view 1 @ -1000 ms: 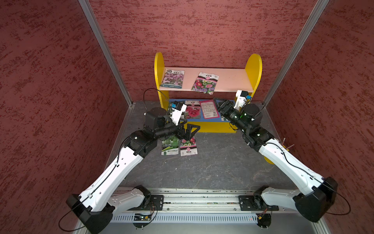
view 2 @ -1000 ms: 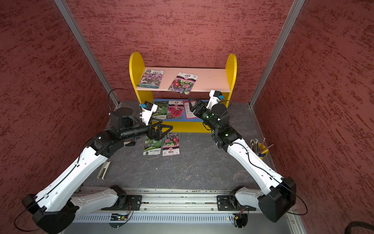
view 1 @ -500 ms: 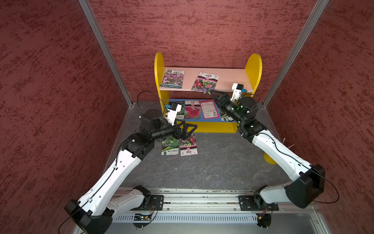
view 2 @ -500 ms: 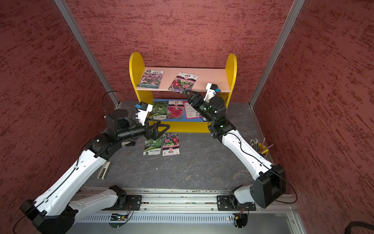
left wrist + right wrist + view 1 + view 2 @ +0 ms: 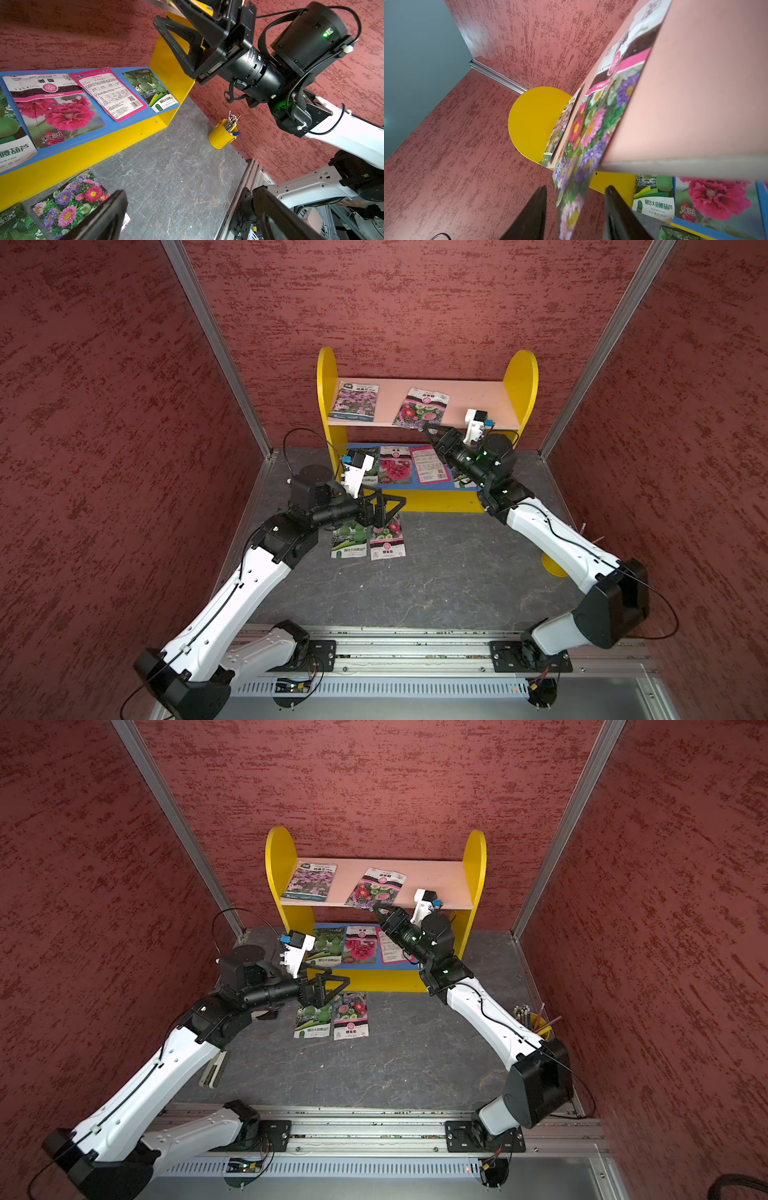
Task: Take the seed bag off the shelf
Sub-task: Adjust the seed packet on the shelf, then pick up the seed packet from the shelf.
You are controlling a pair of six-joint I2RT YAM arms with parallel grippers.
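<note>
On the shelf (image 5: 522, 377), at the front edge of its pink upper board (image 5: 478, 398), the flowered seed bag (image 5: 591, 128) overhangs between the parted jaws of the right gripper (image 5: 576, 188), not yet pinched. The left gripper (image 5: 392, 510) gapes wide, holding nothing.

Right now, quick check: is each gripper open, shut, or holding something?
Left gripper: open, holding nothing.
Right gripper: open, jaws either side of the seed bag's overhanging edge, not yet clamped on it.
</note>
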